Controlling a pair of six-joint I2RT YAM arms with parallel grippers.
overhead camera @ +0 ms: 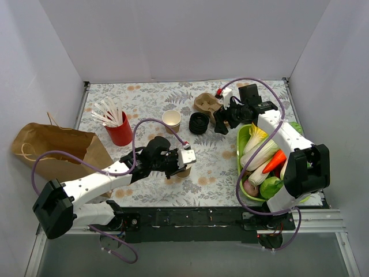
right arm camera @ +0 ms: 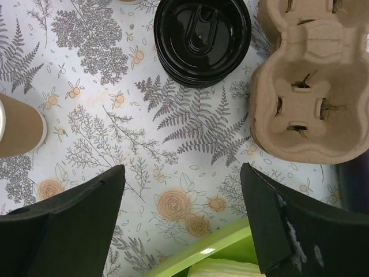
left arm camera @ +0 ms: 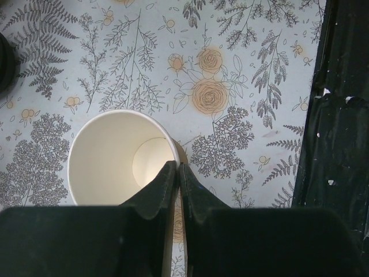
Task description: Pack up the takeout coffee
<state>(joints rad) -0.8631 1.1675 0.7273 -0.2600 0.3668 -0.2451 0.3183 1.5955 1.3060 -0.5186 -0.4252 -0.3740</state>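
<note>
One cup in hand: the cream-white paper cup (left arm camera: 109, 161) is in the near middle of the table (left arm camera: 242, 69), just ahead of the arm bases, with no lid on it.
Left gripper: the left gripper (left arm camera: 177, 173) is clamped on the cup's wall at the rim, one finger inside and one outside, the tips almost meeting through the paper.
Reason for the hold: a pinch on the wall probably suits a light, empty cup and leaves most of its mouth clear for a lid.
Axis and facing: the long axis is vertical, mouth straight up and base toward the cloth; I cannot tell whether the base touches.
Lids: a stack of black lids (right arm camera: 202, 34) lies flat farther back, apart from the cup.
Right gripper: the right gripper (right arm camera: 181, 170) hangs near the lids with its fingers wide apart and nothing between them, likely placed to fetch one.
Carrier: the brown pulp carrier (right arm camera: 311, 86) lies just beside the lids, its wells up and unfilled.
Second cup: a second cup (overhead camera: 172, 119) stands upright left of the lids.
Paper bag: the paper bag (overhead camera: 57, 147) lies at the far left, well apart.
</note>
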